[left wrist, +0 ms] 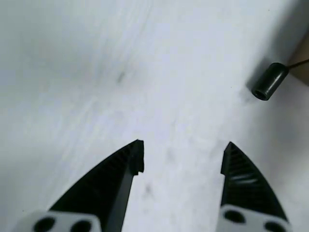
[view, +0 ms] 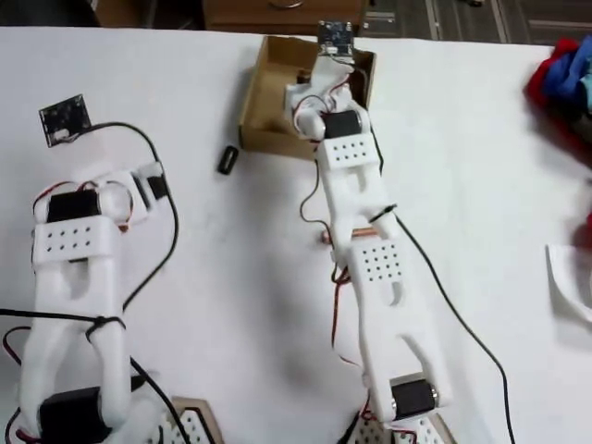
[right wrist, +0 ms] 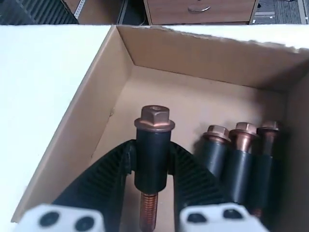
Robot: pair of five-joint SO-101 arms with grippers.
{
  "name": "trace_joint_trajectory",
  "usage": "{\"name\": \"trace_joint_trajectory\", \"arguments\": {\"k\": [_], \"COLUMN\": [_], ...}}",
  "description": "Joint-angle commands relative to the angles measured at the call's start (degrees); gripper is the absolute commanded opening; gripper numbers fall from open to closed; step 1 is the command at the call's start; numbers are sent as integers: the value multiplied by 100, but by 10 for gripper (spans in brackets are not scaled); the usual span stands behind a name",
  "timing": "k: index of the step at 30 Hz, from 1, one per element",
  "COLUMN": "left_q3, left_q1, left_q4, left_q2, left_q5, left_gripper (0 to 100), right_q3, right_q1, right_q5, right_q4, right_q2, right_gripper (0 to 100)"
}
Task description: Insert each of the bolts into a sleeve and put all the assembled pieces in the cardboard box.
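Right end effector (right wrist: 152, 147) is gripping sleeved bolt (right wrist: 154, 118) over cardboard box (right wrist: 96, 121). Left end effector (left wrist: 183, 150) is hanging open, empty.

Copper bolt (right wrist: 154, 118), black sleeve (right wrist: 151, 162), brown cardboard box (right wrist: 87, 125), white table (left wrist: 96, 72), black ridged left tool (left wrist: 182, 153)

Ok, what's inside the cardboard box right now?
Three assembled pieces sit side by side by one wall of the cardboard box. The right gripper holds a fourth assembled piece over the box floor. The gripper hides the floor directly beneath it.
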Motion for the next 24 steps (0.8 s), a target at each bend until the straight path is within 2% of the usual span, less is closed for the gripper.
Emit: {"name": "trace_joint_trajectory", "arguments": {"k": [1,8,14,18,22,24], "left_q3": [-31,-31,-31,-31,-31,-31], "left_q1": [-35,-53,-53,-53,-53,-53], "left_q4": [-123,-123,-114,-105,-123,-123], "left_q2": [-70,-70,-70,-70,-70,-70], "left_q5": [-35,-35,-35,-35,-35,-35], "left_gripper": [271,271,271,271,271,271], "right_q3": [-35,-35,-35,-35,-352,-615], "right_q1": [-57,-48,-31,-22,145,382], "right_q5": [0,0,0,53,53,53], "right_q4": [-22,-22,13,-13,-22,-22], "right_q2": [22,180,66,-154,-514,-646], "right_gripper": [22,26,159,116,22,26]}}
